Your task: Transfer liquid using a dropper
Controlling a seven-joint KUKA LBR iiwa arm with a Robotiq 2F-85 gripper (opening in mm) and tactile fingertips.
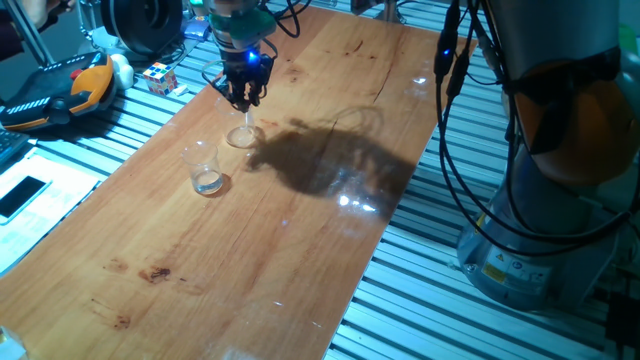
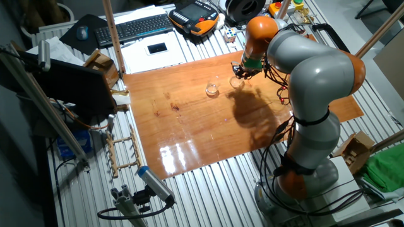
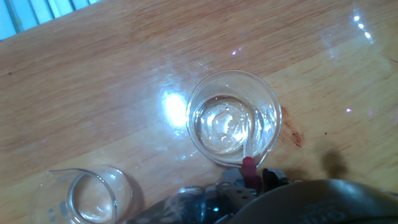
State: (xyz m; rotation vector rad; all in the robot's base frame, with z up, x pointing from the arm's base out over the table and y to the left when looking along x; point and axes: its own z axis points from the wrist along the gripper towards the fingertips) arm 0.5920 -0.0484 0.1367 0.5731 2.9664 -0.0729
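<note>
My gripper (image 1: 246, 97) hangs over the far left part of the wooden table and is shut on the dropper (image 3: 250, 148). The dropper is a thin clear tube with a red end at my fingers, and its tip reaches down into the clear glass beaker (image 3: 233, 118). In the hand view the gripper (image 3: 252, 178) sits at the bottom edge, right over the beaker's near rim. The liquid (image 3: 219, 126) shows as a whitish glint in the beaker. The beaker also shows in one fixed view (image 1: 241, 137) and the other (image 2: 236, 82), where the gripper (image 2: 242, 70) is just above it.
A clear glass tumbler (image 1: 205, 168) stands on the table a little nearer than the beaker, with a whitish glint at its bottom; it shows in the hand view (image 3: 84, 198) too. An orange pendant (image 1: 60, 90) and a puzzle cube (image 1: 160, 77) lie off the table's left edge (image 1: 150, 140).
</note>
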